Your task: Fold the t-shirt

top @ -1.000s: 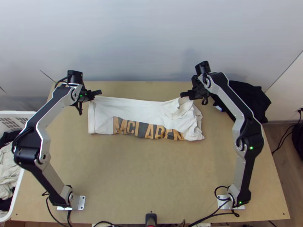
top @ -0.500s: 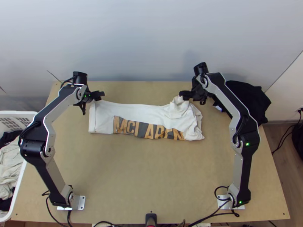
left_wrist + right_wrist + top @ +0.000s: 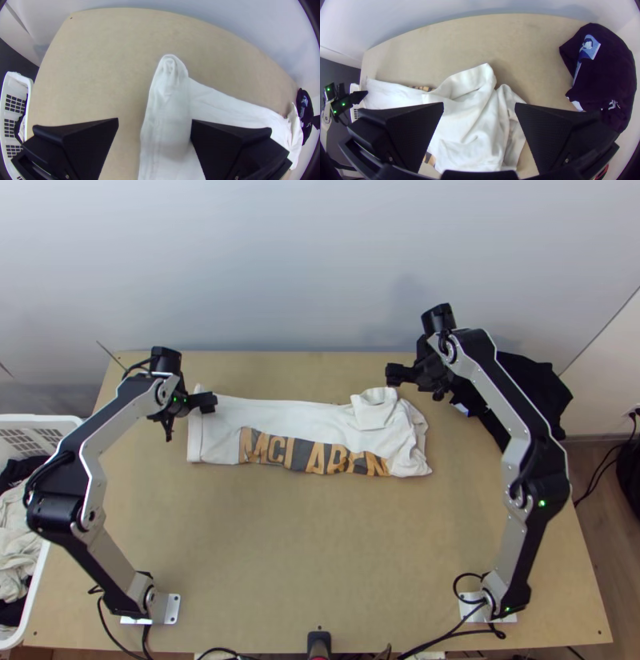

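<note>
The white t-shirt (image 3: pixel 296 412) lies folded into a long strip across the back of the table, its printed band facing up along the near side and its right end bunched. My left gripper (image 3: pixel 210 402) is over the strip's left end; in the left wrist view the left gripper (image 3: pixel 155 125) stands open, with the shirt's end (image 3: pixel 166 133) between and below its fingers. My right gripper (image 3: pixel 395 374) is just beyond the bunched end; in the right wrist view the right gripper (image 3: pixel 479 108) is open above the rumpled cloth (image 3: pixel 476 130), holding nothing.
A dark garment (image 3: pixel 532 384) lies heaped at the table's back right corner, partly behind the right arm. A white basket (image 3: pixel 50 556) with clothes stands beyond the left edge. Bare wood (image 3: pixel 320 548) stretches between the shirt and the arms' bases.
My right gripper has moved off the bunched end, slightly up and right in the top view. My left gripper has come a little nearer over the left end. The shirt's far right edge now lies turned over.
</note>
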Controlling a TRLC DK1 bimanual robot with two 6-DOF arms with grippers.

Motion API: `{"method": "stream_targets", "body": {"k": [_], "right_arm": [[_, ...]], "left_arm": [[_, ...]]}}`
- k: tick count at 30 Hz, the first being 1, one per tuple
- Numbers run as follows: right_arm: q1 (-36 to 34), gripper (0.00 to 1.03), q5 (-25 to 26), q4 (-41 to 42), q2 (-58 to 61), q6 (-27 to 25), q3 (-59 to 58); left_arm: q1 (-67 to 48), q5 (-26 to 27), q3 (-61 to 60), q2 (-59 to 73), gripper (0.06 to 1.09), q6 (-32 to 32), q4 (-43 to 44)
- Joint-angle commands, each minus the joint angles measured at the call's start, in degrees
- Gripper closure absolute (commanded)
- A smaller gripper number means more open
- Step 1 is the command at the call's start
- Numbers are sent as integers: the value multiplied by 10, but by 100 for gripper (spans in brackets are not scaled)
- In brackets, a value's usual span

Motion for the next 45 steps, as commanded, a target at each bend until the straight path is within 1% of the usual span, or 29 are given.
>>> {"method": "stream_targets", "body": {"k": [1,6,11,20,21,22,24,25,31,33,39,44,45], "right_arm": [[52,4,-5,-10,-77,5,-14],[117,4,-7,-35,-107,10,-16],[176,4,-8,-48,-121,12,-23],[235,4,-9,-57,-125,12,-57],[238,4,-9,-57,-124,12,-58],[240,4,-9,-57,-122,12,-56],[241,4,-9,-57,-117,12,-48],[241,4,-9,-56,-113,14,-45],[234,4,-9,-56,-107,15,-44],[233,4,-9,-56,-103,15,-49],[239,4,-12,-36,-57,19,-50],[242,4,-29,-13,6,20,-46],[242,4,-41,-10,19,20,-45]], "left_arm": [[-25,1,-62,-24,10,-3,6],[-54,1,-80,-10,10,-13,20],[-62,1,-72,13,10,-18,39],[-62,-1,-43,63,11,-18,46],[-62,-2,-40,66,16,-18,48],[-63,-3,-37,67,24,-17,51],[-64,-5,-35,68,46,-15,62],[-64,-6,-35,68,55,-14,64],[-68,-8,-43,78,105,-2,69],[-70,-8,-43,72,104,-3,66],[-85,-5,-30,12,104,-36,59],[-103,5,12,-40,104,-55,11],[-106,8,23,-49,104,-61,0]]}}
